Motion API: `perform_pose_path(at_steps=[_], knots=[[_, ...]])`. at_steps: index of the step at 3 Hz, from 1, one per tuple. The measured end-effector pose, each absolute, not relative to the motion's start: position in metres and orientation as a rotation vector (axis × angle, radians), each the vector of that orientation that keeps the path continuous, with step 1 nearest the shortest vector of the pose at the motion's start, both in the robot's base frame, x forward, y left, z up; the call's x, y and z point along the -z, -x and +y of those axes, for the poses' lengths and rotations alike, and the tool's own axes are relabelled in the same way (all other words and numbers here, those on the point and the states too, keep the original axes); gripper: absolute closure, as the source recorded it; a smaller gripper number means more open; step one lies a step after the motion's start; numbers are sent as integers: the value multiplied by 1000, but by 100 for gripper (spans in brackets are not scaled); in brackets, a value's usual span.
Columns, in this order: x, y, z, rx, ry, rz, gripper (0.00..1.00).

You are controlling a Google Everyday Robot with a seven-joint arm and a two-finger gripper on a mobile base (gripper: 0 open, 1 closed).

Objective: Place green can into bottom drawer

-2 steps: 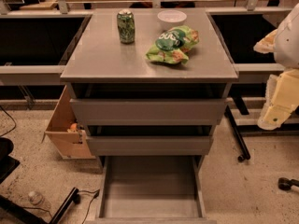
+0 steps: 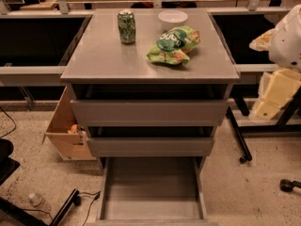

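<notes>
**No real change: can untouched, drawer open & waiting**

Vs. the frame a moment ago, next to nothing has shifted. The green can (image 2: 126,27) stands upright at the same spot on the far-left part of the counter (image 2: 108,62). The white bowl (image 2: 172,18) sits to its right at the far edge. The snack bag (image 2: 173,45) lies nearer, right of centre. The can touches neither.

The bottom drawer (image 2: 151,188) is pulled out toward the near side as before, its floor bare w/ nothing in it. The top drawer (image 2: 149,112) & middle drawer (image 2: 150,146) aren't pulled out.

The end effector (image 2: 276,94) is at the right edge of the view, beside the cabinet & above counter level, well apart from the can. Its pose differs only slightly from the earlier frame, if at all. It's spread fully open. It isn't on the can, since the can is on the counter.

For the task, this looks like the very start: no grasp made yet, no transfer begun. The drawer needs no opening, so the pick is prob. the next step. That means a reach leftward across the counter, past bag & bowl. Judged risks are brushing the bag or tipping the narrow can on contact.
</notes>
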State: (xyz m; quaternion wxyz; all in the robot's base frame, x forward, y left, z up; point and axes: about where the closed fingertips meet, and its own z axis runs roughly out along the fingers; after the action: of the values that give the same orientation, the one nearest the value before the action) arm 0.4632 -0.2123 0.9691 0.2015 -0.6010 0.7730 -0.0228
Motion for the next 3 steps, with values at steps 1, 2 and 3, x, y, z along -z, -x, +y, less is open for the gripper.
perform_pose_path(at_steps=[1, 2, 3], knots=[[-965, -523, -197, -56, 1527, 2042, 0], [-985, -590, -167, -138, 1345, 1919, 0], [-1000, -644, -138, -166, 1194, 1840, 0]])
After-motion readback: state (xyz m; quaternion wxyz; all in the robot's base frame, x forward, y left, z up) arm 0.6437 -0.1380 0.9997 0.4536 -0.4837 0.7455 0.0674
